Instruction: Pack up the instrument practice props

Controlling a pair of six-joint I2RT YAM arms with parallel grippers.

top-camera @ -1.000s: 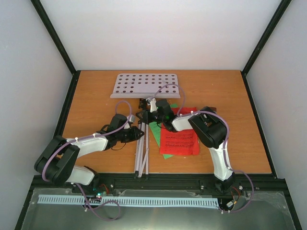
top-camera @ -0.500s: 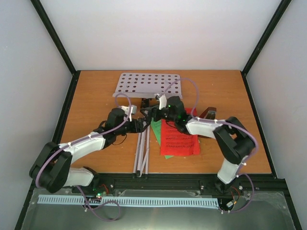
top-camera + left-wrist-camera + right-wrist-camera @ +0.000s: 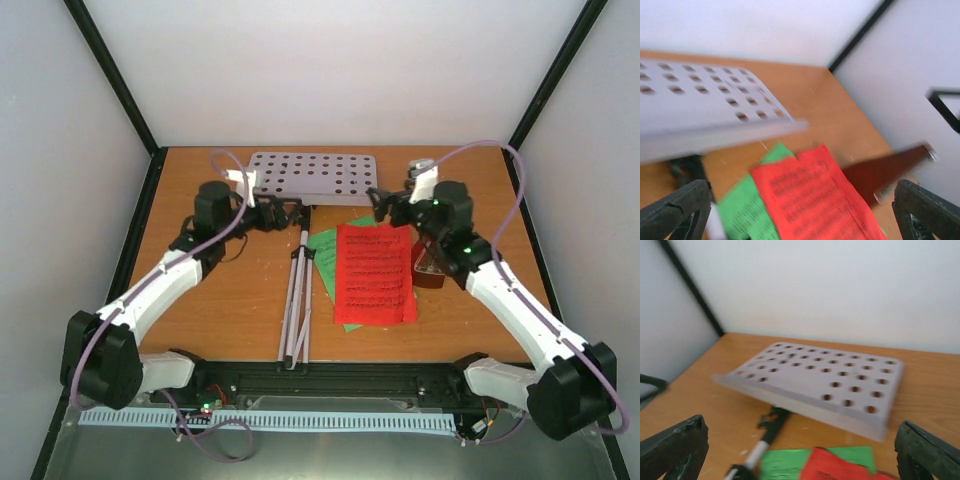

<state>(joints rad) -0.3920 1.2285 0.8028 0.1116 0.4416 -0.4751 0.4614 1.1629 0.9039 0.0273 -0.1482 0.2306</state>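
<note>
Left pincer [image 3: 284,213] is gaping wide and gripping nothing, hovering just beside the near-left corner of the pale grey perforated metal tray [image 3: 310,178] of the silver tripod stand [image 3: 296,300]. Across from it, the right pincer [image 3: 383,205] is likewise spreading its black fingers [image 3: 676,447] far apart with nothing between them, hanging just off the tray's near-right corner, above the far edge of the sheets. The tray is sitting raised at a slant at the far middle of the orange-brown wooden surface [image 3: 230,320], while the stand's silver legs are lying together along the surface and reaching toward its near edge. A red paper music sheet [image 3: 375,272] is lying just right of the legs, overlapping a green paper music sheet [image 3: 324,255] that is peeking out at its left and near edges. Rows of dark print are running across the red sheet, and fainter lines are showing on the green one in the left wrist view, yet all of it is too small and blurred for reading. A small dark-brown pyramid metronome [image 3: 428,272] is sitting just right of the red sheet, partly hiding under the right arm; whether it is touching the sheet is unclear
</note>
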